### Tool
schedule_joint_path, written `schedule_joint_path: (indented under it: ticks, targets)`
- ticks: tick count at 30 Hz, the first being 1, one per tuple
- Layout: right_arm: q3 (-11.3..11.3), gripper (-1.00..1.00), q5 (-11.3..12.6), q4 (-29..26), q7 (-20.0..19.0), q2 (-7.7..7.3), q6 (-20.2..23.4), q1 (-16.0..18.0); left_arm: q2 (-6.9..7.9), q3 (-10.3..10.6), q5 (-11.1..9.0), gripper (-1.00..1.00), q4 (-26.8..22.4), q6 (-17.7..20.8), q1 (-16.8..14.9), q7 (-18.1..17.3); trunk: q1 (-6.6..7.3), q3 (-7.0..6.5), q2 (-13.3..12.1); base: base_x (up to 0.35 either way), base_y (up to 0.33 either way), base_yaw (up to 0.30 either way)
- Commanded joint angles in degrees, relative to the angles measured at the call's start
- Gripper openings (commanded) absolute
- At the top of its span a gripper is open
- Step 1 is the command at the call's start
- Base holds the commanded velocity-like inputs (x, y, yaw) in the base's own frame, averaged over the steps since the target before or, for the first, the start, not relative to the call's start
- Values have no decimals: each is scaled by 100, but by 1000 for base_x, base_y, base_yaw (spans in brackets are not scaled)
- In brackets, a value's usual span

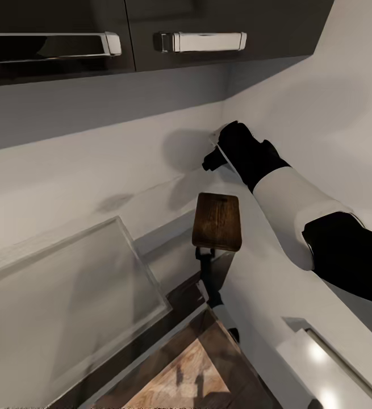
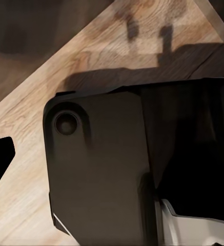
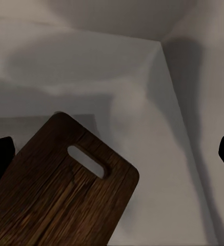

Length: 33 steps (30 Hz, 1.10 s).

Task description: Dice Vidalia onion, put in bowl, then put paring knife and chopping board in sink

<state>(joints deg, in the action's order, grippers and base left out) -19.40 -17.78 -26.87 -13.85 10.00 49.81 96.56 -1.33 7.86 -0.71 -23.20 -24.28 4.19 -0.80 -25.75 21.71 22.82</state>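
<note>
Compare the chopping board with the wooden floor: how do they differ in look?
Colour: the chopping board is dark brown, while the floor is a lighter tan. Shape: the board is a small rectangle with rounded corners and a slot hole near one end, while the floor is a broad surface that runs past the picture's edge. Both show clear wood grain.
</note>
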Motion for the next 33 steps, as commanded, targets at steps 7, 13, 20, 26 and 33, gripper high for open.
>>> schedule_joint_path:
  ticks: [7,13,20,26,33]
  targets:
    - [-11,100,-59,11,-47,0,17,8,1,5,-8,100,-9,-6,3,-8,-3,66,10,0,0,130]
    - [-11,100,-59,23,-47,0,15,4,1,5,-8,100,-9,-6,3,-8,-3,115,10,0,0,130]
    - [-11,100,-54,27,-47,0,15,4,1,5,-8,100,-9,-6,3,-8,-3,172,10,0,0,130]
    - [-12,100,-51,32,-47,0,12,5,1,5,-8,100,-9,-6,3,-8,-3,196,10,0,0,69]
    - [-13,100,-50,41,-47,0,11,6,1,5,-8,100,-9,-6,3,-8,-3,199,10,0,0,8]
